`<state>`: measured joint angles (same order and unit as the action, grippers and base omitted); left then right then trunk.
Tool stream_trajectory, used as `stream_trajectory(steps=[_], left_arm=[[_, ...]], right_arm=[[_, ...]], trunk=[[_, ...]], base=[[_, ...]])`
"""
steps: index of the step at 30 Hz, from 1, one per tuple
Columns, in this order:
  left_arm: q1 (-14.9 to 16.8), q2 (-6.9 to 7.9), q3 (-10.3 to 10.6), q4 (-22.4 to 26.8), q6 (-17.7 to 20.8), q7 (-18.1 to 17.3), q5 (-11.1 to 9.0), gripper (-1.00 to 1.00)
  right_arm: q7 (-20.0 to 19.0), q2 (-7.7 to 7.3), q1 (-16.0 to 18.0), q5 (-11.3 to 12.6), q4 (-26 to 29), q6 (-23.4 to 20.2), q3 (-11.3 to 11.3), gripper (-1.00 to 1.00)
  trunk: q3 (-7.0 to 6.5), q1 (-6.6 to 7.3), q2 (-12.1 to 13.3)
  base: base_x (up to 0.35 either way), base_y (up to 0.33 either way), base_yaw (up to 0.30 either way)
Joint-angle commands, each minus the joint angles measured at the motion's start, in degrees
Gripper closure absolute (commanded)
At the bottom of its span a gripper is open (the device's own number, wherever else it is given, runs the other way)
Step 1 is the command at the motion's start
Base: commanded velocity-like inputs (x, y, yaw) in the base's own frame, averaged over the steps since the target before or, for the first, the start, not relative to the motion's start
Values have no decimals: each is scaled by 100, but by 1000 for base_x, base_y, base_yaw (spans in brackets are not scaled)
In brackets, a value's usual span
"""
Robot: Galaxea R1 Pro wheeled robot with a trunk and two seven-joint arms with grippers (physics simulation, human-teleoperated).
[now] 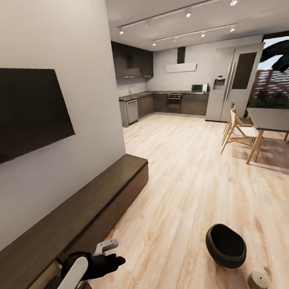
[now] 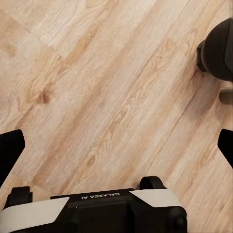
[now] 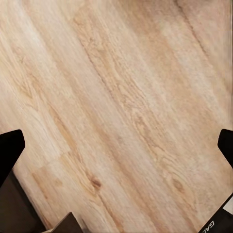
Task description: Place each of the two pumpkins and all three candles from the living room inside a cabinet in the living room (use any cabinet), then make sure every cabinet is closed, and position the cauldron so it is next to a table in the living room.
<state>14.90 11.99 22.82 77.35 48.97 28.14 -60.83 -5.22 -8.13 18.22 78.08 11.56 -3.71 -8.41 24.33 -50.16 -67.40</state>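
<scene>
Both the left gripper (image 2: 116,145) and right gripper (image 3: 116,145) are seen spread wide and empty over wood floor (image 1: 193,180), the black cauldron (image 1: 225,245) well apart from the left fingers (image 2: 9,150).

1. Left arm (image 1: 69,279): white elongated shell over a black body, ending in a black wrist with a small white-grey block on top.
2. Left gripper (image 2: 116,145): black fingertips, white curved housing panels, black centre strip with white "GALAXEA AI" lettering.
3. Right gripper (image 3: 116,145): black fingertips, same lettering partly visible.
</scene>
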Motion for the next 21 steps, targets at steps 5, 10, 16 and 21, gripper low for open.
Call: stream_trajectory(steps=[5, 10, 16, 21], left_arm=[[4, 6, 7, 8, -2, 60, -61, -100], [4, 6, 9, 8, -1, 60, -61, -100], [4, 6, 5, 8, -1, 60, -61, -100], [4, 6, 4, 8, -1, 60, -61, -100]], right_arm=[[-15, -4, 6, 59, -5, -7, -47, -100], [-14, -4, 6, 59, -11, -7, -47, -100], [-14, -4, 6, 59, -20, -3, -47, -100], [-14, -4, 6, 59, -22, -5, -47, -100]], trunk=[[6, 0, -4], [6, 0, -4], [6, 0, -4], [6, 0, -4]], base=[[0, 0, -280], [0, 0, -280], [0, 0, -281], [0, 0, -281]])
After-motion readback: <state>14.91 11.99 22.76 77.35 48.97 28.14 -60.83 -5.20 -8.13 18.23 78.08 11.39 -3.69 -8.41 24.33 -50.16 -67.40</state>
